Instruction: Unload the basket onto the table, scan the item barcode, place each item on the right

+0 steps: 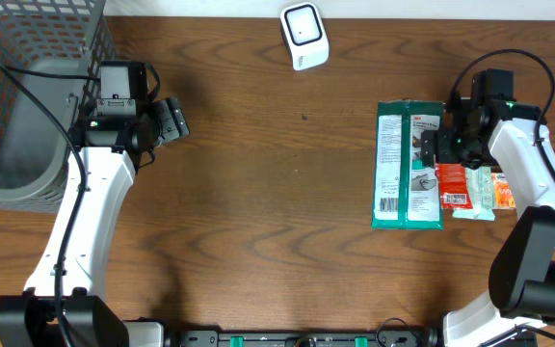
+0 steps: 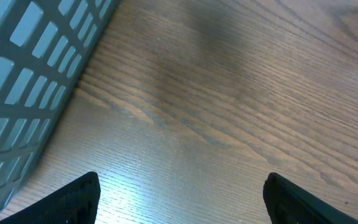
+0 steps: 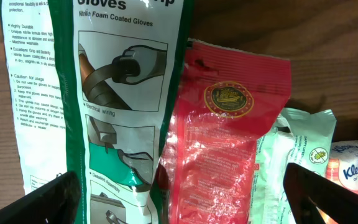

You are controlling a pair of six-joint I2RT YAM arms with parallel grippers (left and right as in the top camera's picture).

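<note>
Gloves pack (image 1: 398, 173) is the one I'd go for. It's lying flat on the counter (image 1: 277, 212) over on the right side, printed face up, with its barcode (image 1: 387, 203) in the corner nearest the robot. The right jaws hang just above it, spread wide and holding nothing, straddling the pack's right edge and the red packet (image 3: 229, 143) lying right up against it.

My guess on handling: it's a thin plastic bag with soft gloves inside, so light, floppy and a bit slick, and it'll probably sag if you pinch a corner. I'd take it along the long right edge around the middle, well clear of the barcode.

Counting stuff: four packets in that pile, so one gloves pack, one red packet, one pale green packet (image 3: 294, 155) and one Kleenex pack (image 3: 356, 165). Further off on the left, the left jaws are wide apart too, empty, over bare wood beside the single grey basket (image 1: 27, 58). One white scanner (image 1: 303, 36) sits at the far edge, well apart from the pile.
</note>
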